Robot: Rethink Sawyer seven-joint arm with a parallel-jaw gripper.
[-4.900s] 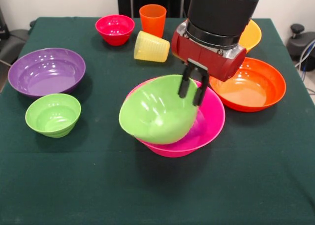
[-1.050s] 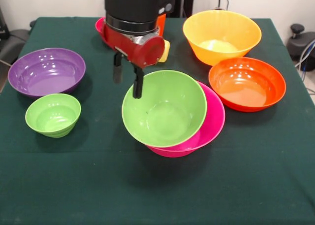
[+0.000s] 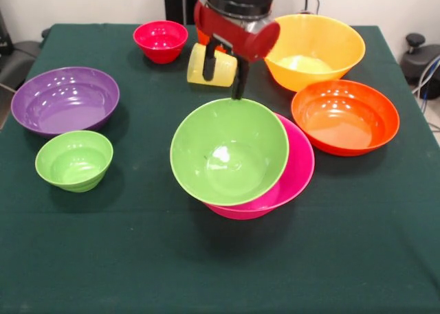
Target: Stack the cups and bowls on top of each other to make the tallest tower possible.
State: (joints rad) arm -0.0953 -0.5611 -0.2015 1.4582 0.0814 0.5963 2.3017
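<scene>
Gripper [image 3: 223, 72] hangs at the table's far side, fingers spread, one black finger reaching down to the far rim of the green bowl [image 3: 229, 150]. That bowl sits tilted in the pink bowl [image 3: 297, 171], directly below the gripper. Yellow cup [image 3: 210, 65] lies on its side just beside the gripper. Yellow-orange bowl [image 3: 315, 50], orange-red bowl [image 3: 345, 116], purple bowl [image 3: 65, 99], small green bowl [image 3: 73, 160] and red bowl [image 3: 160, 40] stand apart on the green cloth [image 3: 220, 266].

bowls ring centre [image 3: 229, 151], bare cloth [image 3: 206, 273] in front
</scene>
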